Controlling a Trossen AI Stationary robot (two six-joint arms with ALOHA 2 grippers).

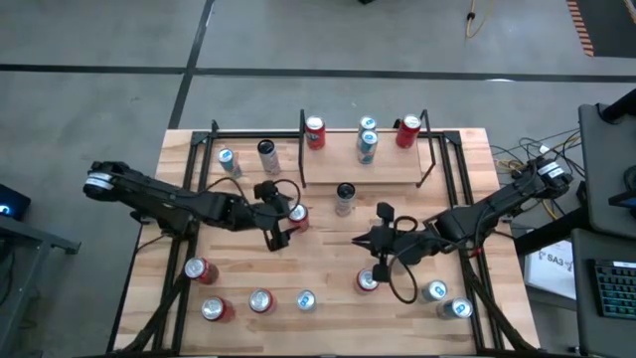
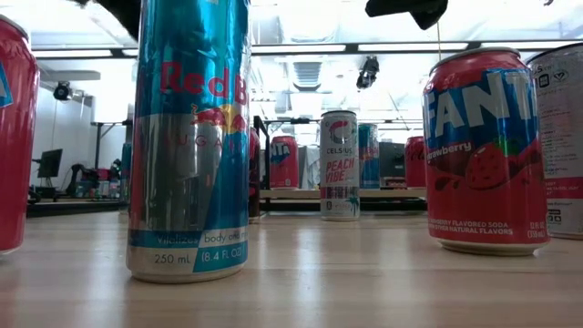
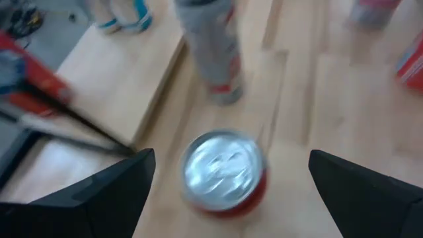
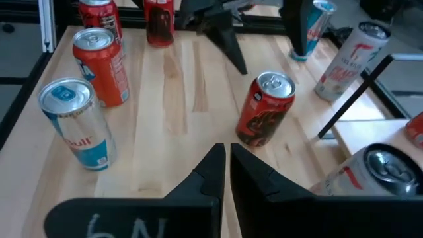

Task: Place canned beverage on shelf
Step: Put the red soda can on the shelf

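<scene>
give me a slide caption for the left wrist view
Open left gripper hovering over a red can beside the shelf.

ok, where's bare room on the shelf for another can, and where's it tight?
The shelf is bare along its front half and between the red can and the blue can pair. Its back right is crowded up to the other red can. On the table, the left end effector is open over a red can; the near edge is cluttered.

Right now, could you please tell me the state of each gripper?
Left gripper: open, fingers either side of a red can, not gripping it.
Right gripper: shut, holding nothing.
</scene>
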